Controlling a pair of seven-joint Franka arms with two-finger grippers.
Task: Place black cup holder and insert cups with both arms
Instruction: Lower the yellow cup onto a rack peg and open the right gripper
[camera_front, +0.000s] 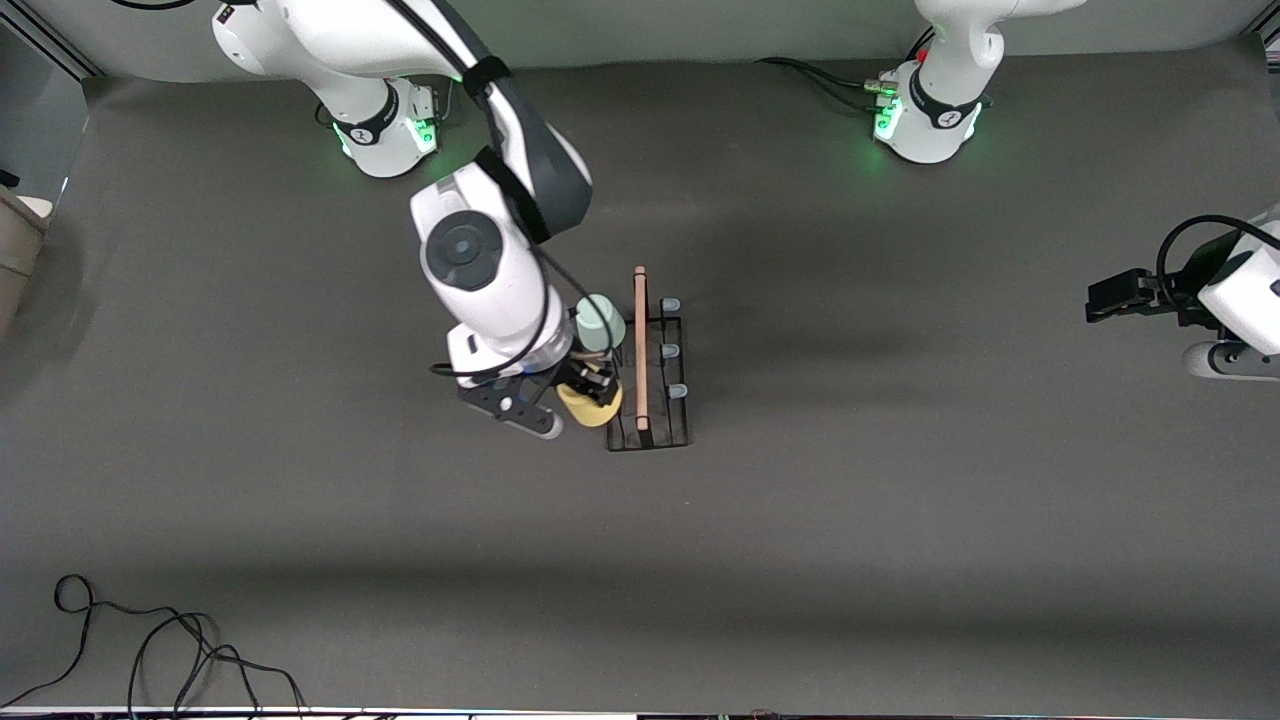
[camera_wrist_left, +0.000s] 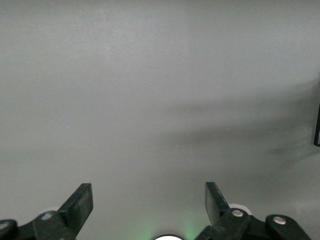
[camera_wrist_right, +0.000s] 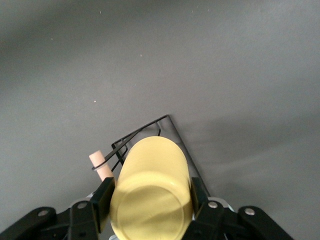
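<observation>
Black wire cup holder (camera_front: 650, 380) with a light wooden rod handle (camera_front: 640, 345) sits mid-counter, long axis running from the robot bases toward the front camera. Going left to right in the front view: right arm reaches down from its base, wrist bent over the rack's right-arm side; right claw (camera_front: 590, 392) is clamped on the yellow matte plastic tumbler (camera_front: 590, 403), held tilted, mouth toward the rack, touching or just beside its nearer end. Pale grey-green tumbler (camera_front: 600, 322) already sits on a peg just beside it, farther from the camera. Three pale-tipped pegs (camera_front: 670, 350) on the left-arm side are bare. Left claw (camera_wrist_left: 149, 210) waits well apart over bare grey counter (camera_front: 900, 500), fingers spread, empty. Right arm is nearer.
</observation>
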